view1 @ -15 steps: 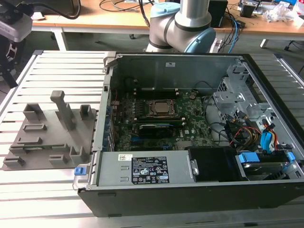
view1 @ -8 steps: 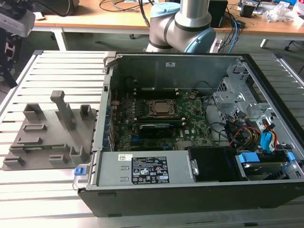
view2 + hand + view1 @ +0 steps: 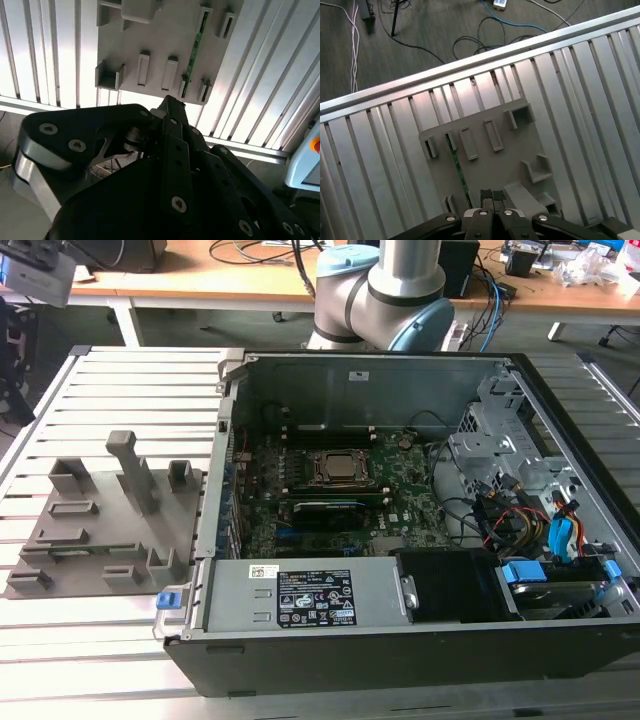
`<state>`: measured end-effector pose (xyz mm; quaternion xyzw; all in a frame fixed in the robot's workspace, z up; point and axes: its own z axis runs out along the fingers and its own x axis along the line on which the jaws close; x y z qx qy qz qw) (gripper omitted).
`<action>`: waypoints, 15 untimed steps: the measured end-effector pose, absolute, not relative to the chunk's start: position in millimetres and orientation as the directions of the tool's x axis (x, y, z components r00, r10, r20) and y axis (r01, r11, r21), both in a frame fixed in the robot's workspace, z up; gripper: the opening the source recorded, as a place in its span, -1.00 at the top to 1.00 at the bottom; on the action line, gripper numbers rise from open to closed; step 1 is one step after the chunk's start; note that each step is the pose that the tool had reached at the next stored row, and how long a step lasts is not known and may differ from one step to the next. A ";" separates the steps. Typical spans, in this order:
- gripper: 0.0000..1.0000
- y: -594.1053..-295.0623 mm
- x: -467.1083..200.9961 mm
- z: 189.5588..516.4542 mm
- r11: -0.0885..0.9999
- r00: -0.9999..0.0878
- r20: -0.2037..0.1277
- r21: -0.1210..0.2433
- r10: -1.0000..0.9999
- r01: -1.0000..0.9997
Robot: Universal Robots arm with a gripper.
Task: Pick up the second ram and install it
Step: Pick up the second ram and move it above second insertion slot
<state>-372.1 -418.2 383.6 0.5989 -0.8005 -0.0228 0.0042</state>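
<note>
One thin green stick, the second ram (image 3: 195, 50), stands on its long edge in the grey holder tray (image 3: 150, 45), its ends caught in small slotted posts. In the first wrist view it reads as a dark narrow line (image 3: 459, 172) running across the tray. The tray lies on the slatted table (image 3: 120, 380) just beside the open computer case (image 3: 300, 650), at the exterior view's left. The motherboard (image 3: 400, 490) and its CPU socket (image 3: 335, 468) lie well apart from the stick, down inside the case.

The gripper (image 3: 492, 195) hangs above the tray, clear of the stick, with its fingertips pressed together and nothing between them (both wrist views show them meeting at one closed tip). The tips appear to sit a little to one side of the stick's line rather than over it.

Several things could go wrong from here, as I judge it. If the gripper came down shut, it would strike the stick's bare top edge or the tray instead of straddling the board. If it came down off-line, one finger could land on a post or push the stick askew in its slots. A tilted or off-centre hold would matter later. The board is long and thin, so a small skew at the gripper becomes a large one at its ends, and it could then jam or seat unevenly on the motherboard.
</note>
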 end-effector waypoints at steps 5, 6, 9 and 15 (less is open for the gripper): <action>0.79 -418.2 -372.1 383.6 0.176 -0.177 -0.020 0.042 -0.984 -0.984; 0.79 -418.2 -372.1 383.6 0.165 -0.166 -0.020 0.042 -0.986 -0.985; 0.79 -418.2 -372.1 383.6 0.125 -0.126 -0.020 0.042 -0.992 -0.991; 0.79 -418.2 -372.1 383.6 0.033 -0.034 -0.020 0.042 -0.999 -0.999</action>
